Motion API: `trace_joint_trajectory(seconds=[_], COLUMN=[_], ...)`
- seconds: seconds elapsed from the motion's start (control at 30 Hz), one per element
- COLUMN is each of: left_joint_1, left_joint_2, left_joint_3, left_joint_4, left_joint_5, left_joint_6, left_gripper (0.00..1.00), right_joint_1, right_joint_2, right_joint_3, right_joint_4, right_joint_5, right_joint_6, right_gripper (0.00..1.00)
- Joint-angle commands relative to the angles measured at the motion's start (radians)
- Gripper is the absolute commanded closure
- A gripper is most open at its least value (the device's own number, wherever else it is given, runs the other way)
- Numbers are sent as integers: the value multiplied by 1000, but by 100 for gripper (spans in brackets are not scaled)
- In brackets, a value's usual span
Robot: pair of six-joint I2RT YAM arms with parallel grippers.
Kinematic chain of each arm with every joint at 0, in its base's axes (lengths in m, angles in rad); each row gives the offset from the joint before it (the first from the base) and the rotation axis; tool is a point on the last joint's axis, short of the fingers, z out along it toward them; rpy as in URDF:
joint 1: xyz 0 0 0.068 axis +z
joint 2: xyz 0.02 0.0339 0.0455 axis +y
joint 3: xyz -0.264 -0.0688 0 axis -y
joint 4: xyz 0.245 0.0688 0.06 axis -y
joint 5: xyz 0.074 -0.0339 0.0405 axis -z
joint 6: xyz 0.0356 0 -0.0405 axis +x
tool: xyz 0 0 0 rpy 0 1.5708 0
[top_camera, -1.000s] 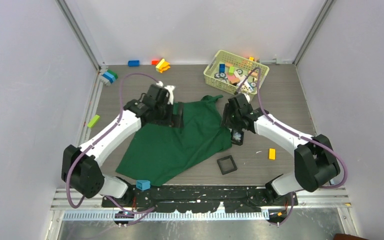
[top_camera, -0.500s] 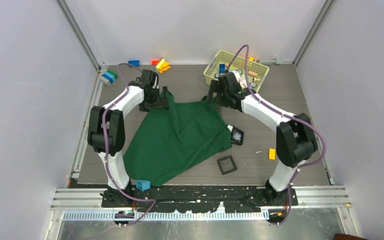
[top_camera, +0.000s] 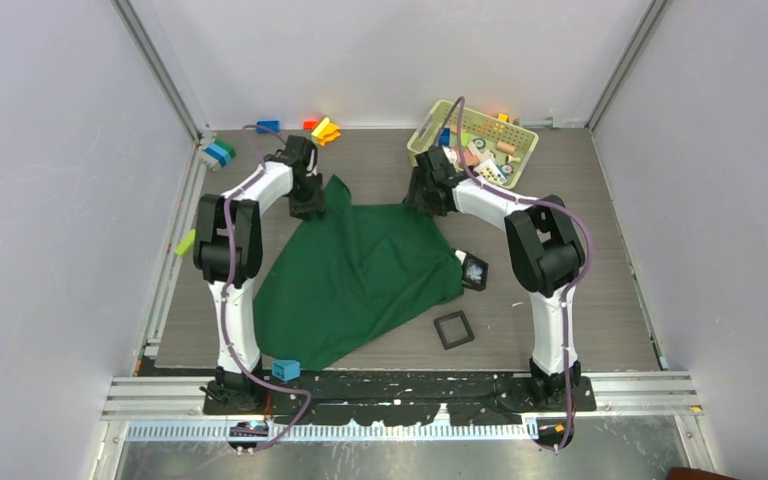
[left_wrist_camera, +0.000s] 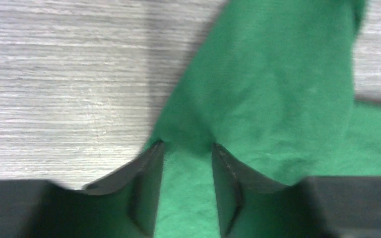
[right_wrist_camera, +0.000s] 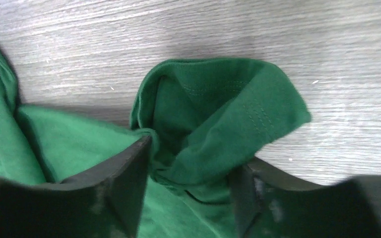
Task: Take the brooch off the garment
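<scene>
I am taking hold of the green garment (top_camera: 360, 280) at its far edge, the left gripper (left_wrist_camera: 186, 145) closing on a fold at the far-left corner and the right gripper (right_wrist_camera: 193, 153) closing on a bunched hem at the far right, while the brooch (top_camera: 475, 268) is lying in a black tray (top_camera: 472, 286) beside the cloth's right edge.

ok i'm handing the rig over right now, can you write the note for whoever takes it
left tool: jaws part open astride the far-left corner of the dark green cloth garment; grip unclear.
right tool: closing around a bunched fold at its far-right corner.
small pale spiky brooch: off the garment, in the black square tray by its right edge.
done: brooch removed.
left: probably just gripping the cloth and lifting it with both arms.
</scene>
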Motion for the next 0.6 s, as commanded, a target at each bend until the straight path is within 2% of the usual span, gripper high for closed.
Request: trace_joint_trajectory(seconds=[0.0,0.03,0.07,0.1,0.13,0.17,0.23,0.4,0.57], left_joint_1=[43,56,68,81,94,104,127,146,158], left_joint_2=[92,100,102,103,103,98,80,-76,-286], left_joint_3=[43,46,45,47,52,61,72,36,-31], left_joint_4=[-29,-23,-13,-7,-6,-7,-12,31,38], left_joint_5=[88,116,137,158,173,178,198,196,83], left_joint_6=[-2,-8,-13,-16,-16,-17,-25,-51,-98], left_gripper=[73,87,98,100,100,100,100,100,100], right_joint_1=[-1,-2,-2,-4,-6,-10,-18,-24,-24], right_joint_2=[15,-1,-12,-34,-47,-73,-108,-185,-261], right_joint_3=[67,72,76,88,97,115,154,308,433], right_joint_4=[56,59,59,52,48,38,20,-30,-64], right_joint_5=[-4,3,9,19,25,32,16,-139,-233], right_joint_6=[13,8,4,-6,-11,-22,-41,-100,-124], right_gripper=[59,65,78,83,93,97,99,100,100])
